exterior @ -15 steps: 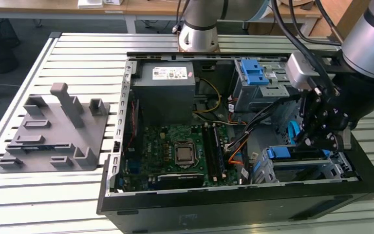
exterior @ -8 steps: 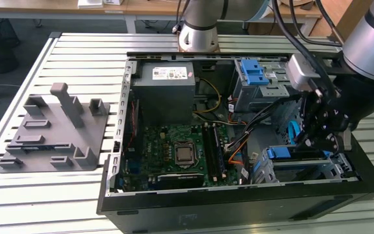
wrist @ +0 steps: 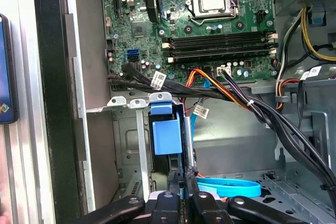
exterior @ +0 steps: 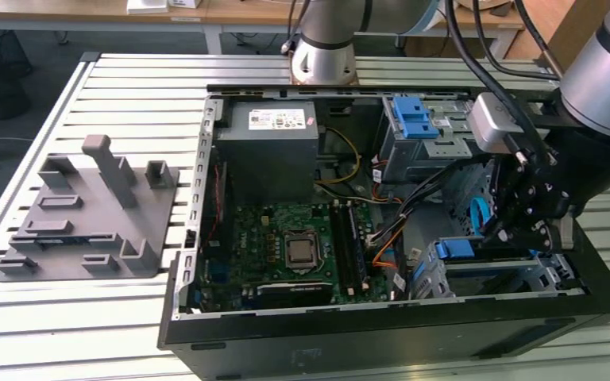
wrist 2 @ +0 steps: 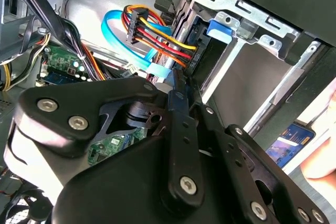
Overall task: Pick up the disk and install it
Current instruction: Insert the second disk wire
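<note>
Down in the case: my gripper (exterior: pixel 519 232) hangs inside the open computer case (exterior: pixel 390 337), at the exterior view's right, over the lower drive cage (exterior: pixel 546 274).
Grip: in the first wrist view my fingers (wrist: pixel 173 184) stand close together on a thin upright edge. I judge that they are clamped on the disk.
Disk: it stands on edge in the mouth of the cage. Its blue carrier (wrist: pixel 167 129) shows between the cage's metal uprights, just beside the motherboard (wrist: pixel 210 24).
Step in hand: I judge it to be the install, with the pick-up done. How deep the disk sits is hidden.
Cables: a black bundle (wrist: pixel 262 108) crosses just beyond the cage, and a flat blue cable (wrist: pixel 231 186) lies near my fingers.
Next move calls for: opening my fingers to let go of the disk, with the hand kept where it is.
</note>
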Robot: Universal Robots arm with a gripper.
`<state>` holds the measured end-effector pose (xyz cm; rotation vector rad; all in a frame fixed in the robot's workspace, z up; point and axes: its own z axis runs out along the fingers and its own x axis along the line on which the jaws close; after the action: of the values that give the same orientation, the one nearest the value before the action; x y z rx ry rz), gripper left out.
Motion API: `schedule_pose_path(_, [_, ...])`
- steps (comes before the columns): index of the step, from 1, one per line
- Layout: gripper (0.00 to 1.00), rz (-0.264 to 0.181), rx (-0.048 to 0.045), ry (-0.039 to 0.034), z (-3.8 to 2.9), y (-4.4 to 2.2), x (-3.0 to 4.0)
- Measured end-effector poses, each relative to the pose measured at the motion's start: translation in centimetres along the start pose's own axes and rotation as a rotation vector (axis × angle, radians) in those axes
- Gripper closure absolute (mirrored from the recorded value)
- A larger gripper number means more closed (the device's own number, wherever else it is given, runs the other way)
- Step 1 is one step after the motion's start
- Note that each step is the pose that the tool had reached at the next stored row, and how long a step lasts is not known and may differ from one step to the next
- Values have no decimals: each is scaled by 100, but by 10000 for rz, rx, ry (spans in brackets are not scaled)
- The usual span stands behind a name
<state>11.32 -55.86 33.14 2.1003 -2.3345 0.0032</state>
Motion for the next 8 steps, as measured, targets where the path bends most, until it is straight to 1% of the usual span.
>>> schedule_pose_path(7, [83,-1,1,0,1,-1,0])
schedule_pose_path(8, [76,-1,0,-1,-1,-1,1])
